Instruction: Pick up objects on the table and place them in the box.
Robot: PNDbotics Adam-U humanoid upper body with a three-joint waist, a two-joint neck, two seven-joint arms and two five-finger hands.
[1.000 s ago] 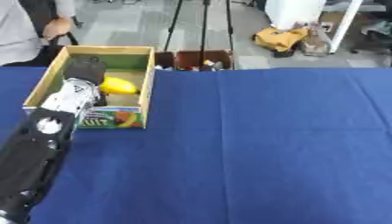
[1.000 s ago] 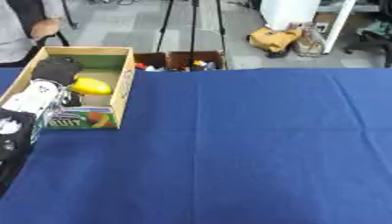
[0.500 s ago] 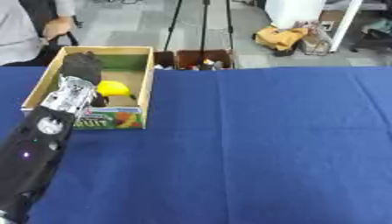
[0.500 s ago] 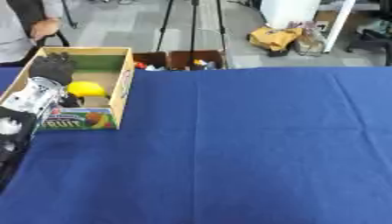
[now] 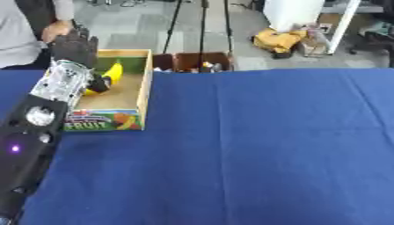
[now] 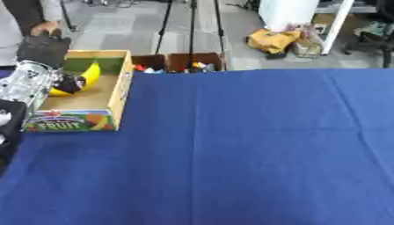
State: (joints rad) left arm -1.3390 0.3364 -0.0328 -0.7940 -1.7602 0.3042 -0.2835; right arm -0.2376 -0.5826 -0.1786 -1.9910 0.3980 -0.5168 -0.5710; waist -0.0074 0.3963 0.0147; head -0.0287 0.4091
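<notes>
A cardboard fruit box (image 5: 143, 94) stands on the blue table at the far left. A yellow banana (image 5: 113, 73) lies inside it, partly behind my left hand's dark thumb. My left hand (image 5: 74, 47) hangs above the box's back left corner, fingers straight and holding nothing. Its silver wrist (image 5: 60, 84) and black forearm run down the left edge. My right hand is out of sight.
The blue cloth (image 5: 261, 145) covers the whole table to the right of the box. Beyond the far edge stand two brown bins (image 5: 192, 61) with small things in them, tripod legs and floor clutter. A person stands at the far left behind the box.
My left hand has lifted up. The camera has shifted a little.
</notes>
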